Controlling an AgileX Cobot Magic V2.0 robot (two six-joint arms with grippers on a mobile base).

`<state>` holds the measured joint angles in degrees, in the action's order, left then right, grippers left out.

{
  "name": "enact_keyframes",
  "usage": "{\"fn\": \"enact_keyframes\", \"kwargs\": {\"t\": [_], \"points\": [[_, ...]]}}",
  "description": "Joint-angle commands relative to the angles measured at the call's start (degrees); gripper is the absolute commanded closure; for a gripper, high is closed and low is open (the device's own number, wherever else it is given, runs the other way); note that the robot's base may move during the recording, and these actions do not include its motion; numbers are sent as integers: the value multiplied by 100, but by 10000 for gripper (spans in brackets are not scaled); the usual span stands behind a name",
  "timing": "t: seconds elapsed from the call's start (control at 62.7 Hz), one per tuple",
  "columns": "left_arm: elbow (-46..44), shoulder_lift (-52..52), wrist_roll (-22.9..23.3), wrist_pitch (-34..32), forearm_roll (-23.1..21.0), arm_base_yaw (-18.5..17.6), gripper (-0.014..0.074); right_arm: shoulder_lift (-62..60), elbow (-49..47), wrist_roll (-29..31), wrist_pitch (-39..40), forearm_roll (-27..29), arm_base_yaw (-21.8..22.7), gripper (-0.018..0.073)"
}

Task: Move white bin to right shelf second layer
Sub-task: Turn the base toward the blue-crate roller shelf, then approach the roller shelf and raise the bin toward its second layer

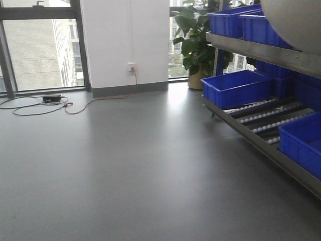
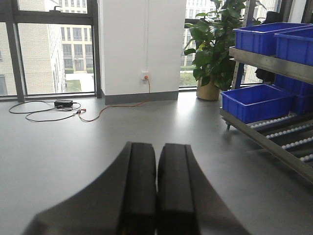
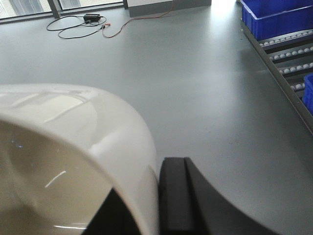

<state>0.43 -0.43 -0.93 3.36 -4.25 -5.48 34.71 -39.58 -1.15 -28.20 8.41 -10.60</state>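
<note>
The white bin (image 3: 73,127) fills the lower left of the right wrist view, smooth and cream-white. My right gripper (image 3: 149,181) is shut on its wall, one black finger (image 3: 173,196) outside and the other inside the rim. The front view shows its rounded underside (image 1: 296,20) at the top right, held above the shelf's upper rail. The right shelf (image 1: 261,50) shows two levels; counted from the floor, the upper one with the steel front rail is the second layer. My left gripper (image 2: 156,147) is shut on nothing, over bare floor.
Blue crates sit on the upper level (image 1: 235,20) and on the low roller level (image 1: 235,88), with another nearer one (image 1: 301,140). A potted plant (image 1: 198,45) stands behind the shelf. Cables (image 1: 40,103) lie by the window. Grey floor spreads to the left.
</note>
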Motion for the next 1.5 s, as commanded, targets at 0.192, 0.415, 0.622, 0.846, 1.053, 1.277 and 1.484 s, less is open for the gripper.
{"fn": "enact_keyframes", "kwargs": {"t": [0.192, 0.415, 0.622, 0.846, 1.053, 1.277, 1.484], "points": [[211, -18, 56, -493, -53, -32, 512, -7, -172, 18, 551, 46, 28, 504], [211, -18, 56, -493, -53, -32, 512, -7, -172, 18, 551, 46, 28, 504], [211, -18, 56, -493, -53, -32, 512, -7, -172, 18, 544, 46, 28, 504], [211, -18, 56, -493, -53, -32, 512, -7, -172, 18, 545, 46, 28, 504], [211, -18, 56, -493, -53, -32, 512, -7, -172, 18, 545, 46, 28, 504], [211, -18, 56, -493, -53, -32, 512, -7, -172, 18, 545, 46, 28, 504], [211, -18, 56, -493, -53, -32, 512, -7, -172, 18, 541, 46, 28, 504]]}}
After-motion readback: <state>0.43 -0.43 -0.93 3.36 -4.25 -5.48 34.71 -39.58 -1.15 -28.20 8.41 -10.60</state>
